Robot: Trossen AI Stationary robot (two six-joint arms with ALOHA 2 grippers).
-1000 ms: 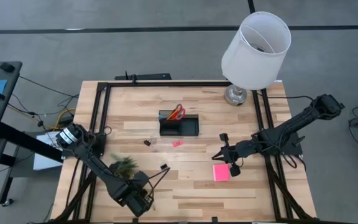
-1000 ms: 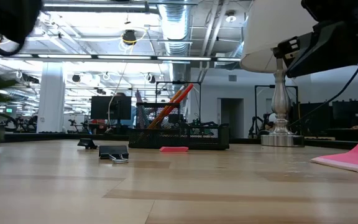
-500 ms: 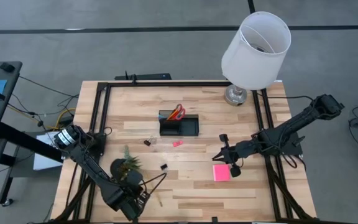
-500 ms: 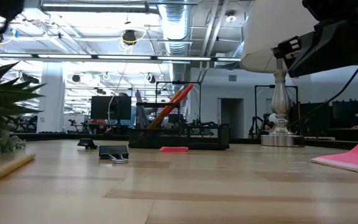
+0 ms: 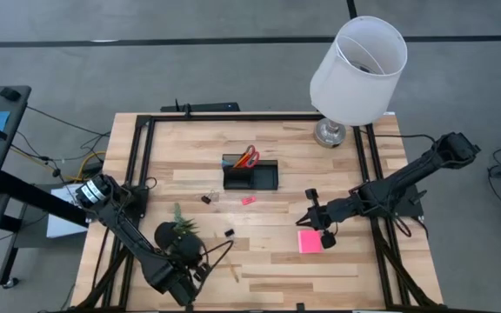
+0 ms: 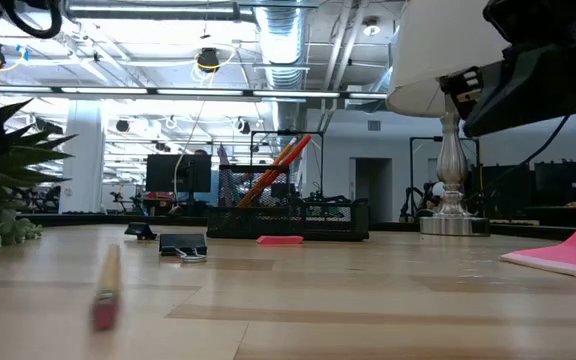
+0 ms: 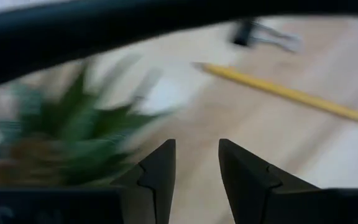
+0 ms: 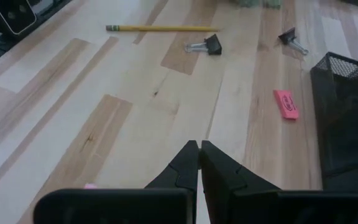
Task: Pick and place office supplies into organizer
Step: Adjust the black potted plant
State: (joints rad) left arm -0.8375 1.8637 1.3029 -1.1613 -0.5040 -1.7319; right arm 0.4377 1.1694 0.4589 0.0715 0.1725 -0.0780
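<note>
— Where's the pencil (image 5: 230, 271)?
— Lower left, lying loose beside my left gripper (image 7: 194, 163), jaws narrowly apart, empty.
— The right?
— Right gripper (image 8: 199, 163) pinched closed, empty, above the sticky pad (image 5: 310, 241). Organizer (image 5: 250, 176) sits center.

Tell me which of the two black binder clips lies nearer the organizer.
The binder clip left of the pink eraser, just below the organizer's left corner. The other clip lies farther down the table, toward the pencil.

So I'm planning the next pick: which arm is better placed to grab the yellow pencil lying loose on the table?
Left. Its tool is open and hangs right by the pencil at the near left. The right tool is shut, over by the pink pad.
</note>
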